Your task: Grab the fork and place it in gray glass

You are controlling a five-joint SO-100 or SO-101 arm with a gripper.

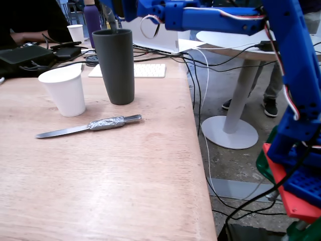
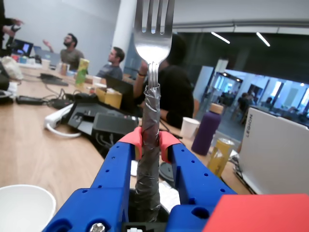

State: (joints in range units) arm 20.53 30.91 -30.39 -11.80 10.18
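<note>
In the fixed view the gray glass (image 1: 114, 65) stands upright at the back of the wooden table (image 1: 125, 191). My gripper (image 1: 111, 9) hangs directly above its rim, shut on the fork (image 1: 110, 20), whose foil-wrapped handle points down to the glass mouth. Whether the handle's end is inside the glass I cannot tell. In the wrist view the gripper (image 2: 149, 140) clamps its red-tipped fingers (image 2: 131, 139) on the foil handle, and the fork (image 2: 152, 43) stands upright with its tines at the top. The glass is partly visible in that view.
A white paper cup (image 1: 64, 90) stands left of the glass, seen also as the cup (image 2: 21, 208) in the wrist view. A foil-wrapped knife (image 1: 90, 125) lies in front of both. A keyboard (image 1: 138, 70), cables and a purple bottle (image 1: 92, 17) lie behind. The table edge (image 1: 198, 165) runs down the right.
</note>
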